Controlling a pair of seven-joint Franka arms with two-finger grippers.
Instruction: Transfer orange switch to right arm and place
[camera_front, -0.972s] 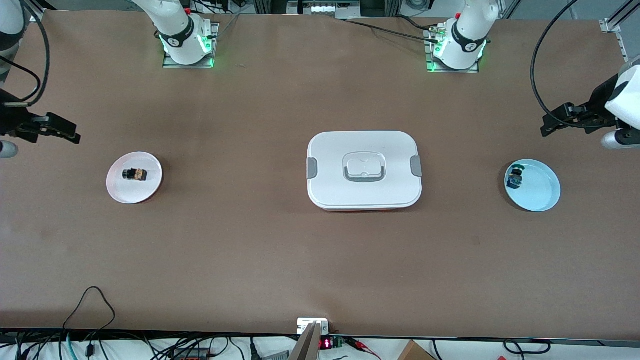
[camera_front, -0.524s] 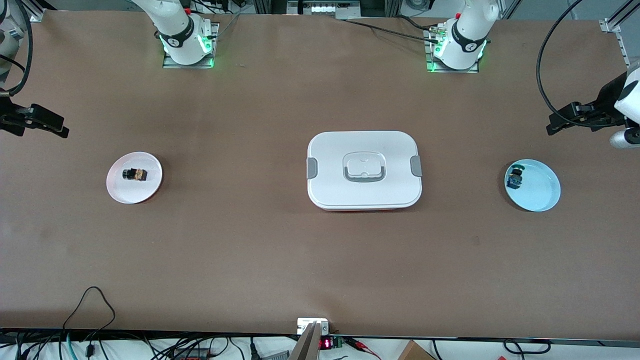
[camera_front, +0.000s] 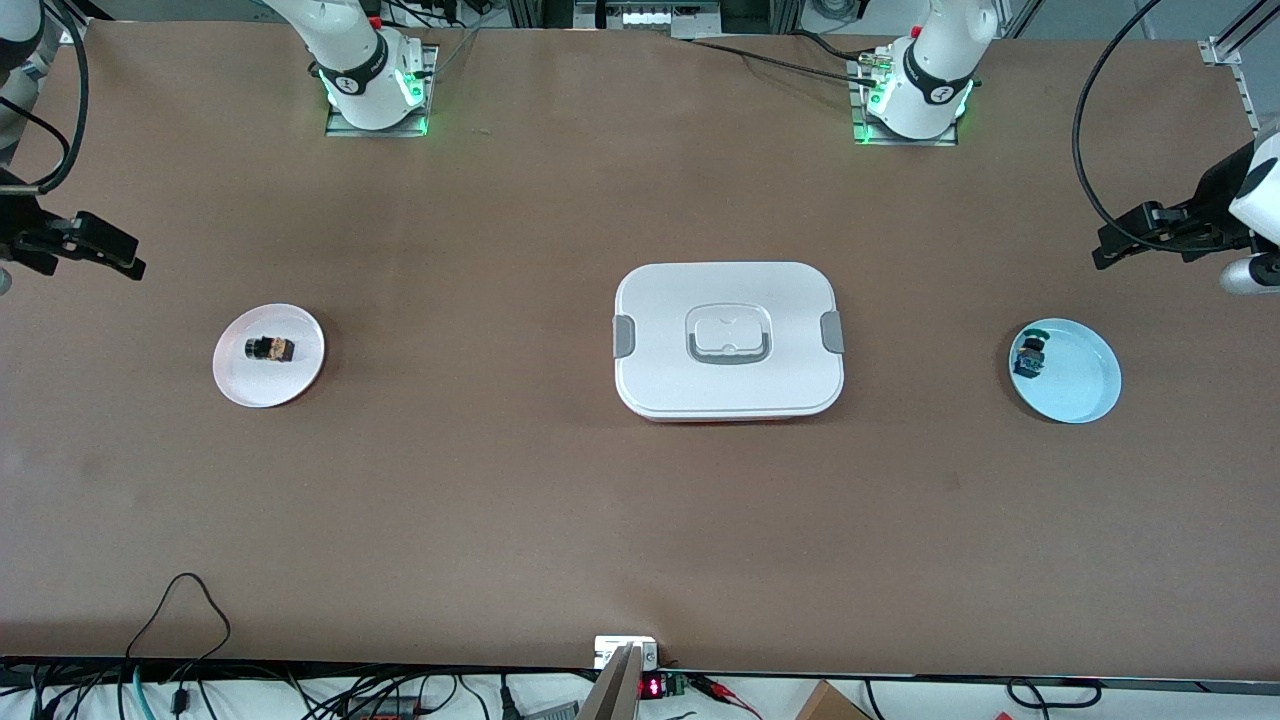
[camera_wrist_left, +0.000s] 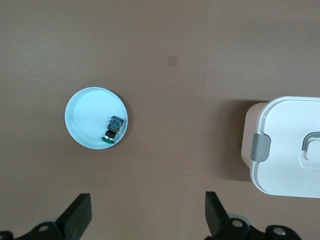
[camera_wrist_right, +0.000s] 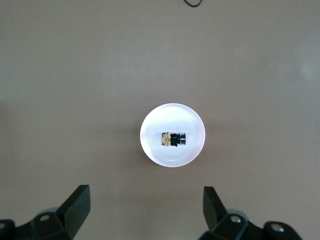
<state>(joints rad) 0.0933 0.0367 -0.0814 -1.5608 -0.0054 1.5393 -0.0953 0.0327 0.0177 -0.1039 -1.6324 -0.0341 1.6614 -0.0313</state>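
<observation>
brown matte tabletop (camera_front: 500, 500) carried everything, one surface under two arms. at its middle sat one white lidded box (camera_front: 728, 340) with two grey latches, the landmark here. two small round plates lay level with the box: one pale pink plate (camera_front: 268, 355) well apart from the box toward the right arm's end of the table, and one light blue plate (camera_front: 1065, 371) well apart from the box toward the left arm's end. two tiny switches were there, one per plate. the orange switch (camera_front: 270, 349) lay on its side in the pink plate, untouched, its black button end pointing away from the box. the blue-green switch (camera_front: 1028, 357) rested in the blue plate at the rim nearest the box. the right gripper (camera_wrist_right: 145, 212) hung high over the table near the pink plate, fingers spread wide and holding nothing. the left gripper (camera_wrist_left: 147, 220) hung over the table near the blue plate, fingers likewise spread apart and bare.
</observation>
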